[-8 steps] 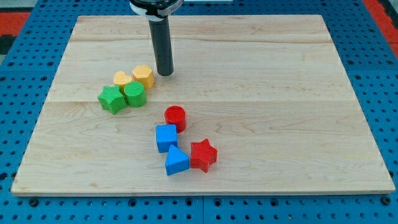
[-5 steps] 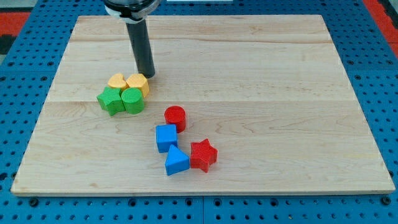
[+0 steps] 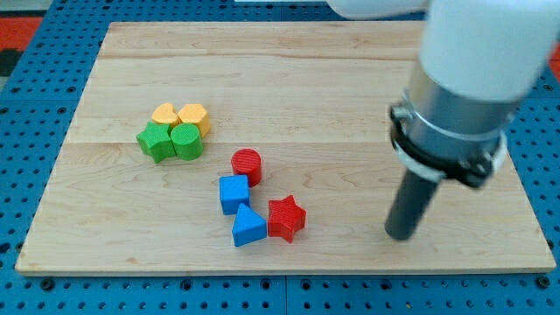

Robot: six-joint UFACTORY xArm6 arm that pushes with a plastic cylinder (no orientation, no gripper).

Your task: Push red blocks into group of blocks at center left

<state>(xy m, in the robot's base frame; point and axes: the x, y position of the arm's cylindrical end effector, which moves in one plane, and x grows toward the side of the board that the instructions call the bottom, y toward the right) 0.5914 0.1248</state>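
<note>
A red cylinder and a red star lie near the board's lower middle, with a blue cube and a blue triangular block beside them. At centre left a tight group holds two yellow blocks, a green star-like block and a green cylinder. My tip rests on the board at the lower right, well to the right of the red star and touching no block.
The wooden board sits on a blue pegboard table. The arm's large grey and white body fills the upper right and hides part of the board behind it.
My tip left the spot beside the yellow blocks at upper left and now stands at the lower right. The yellow and green blocks had been pushed slightly left and closer together.
</note>
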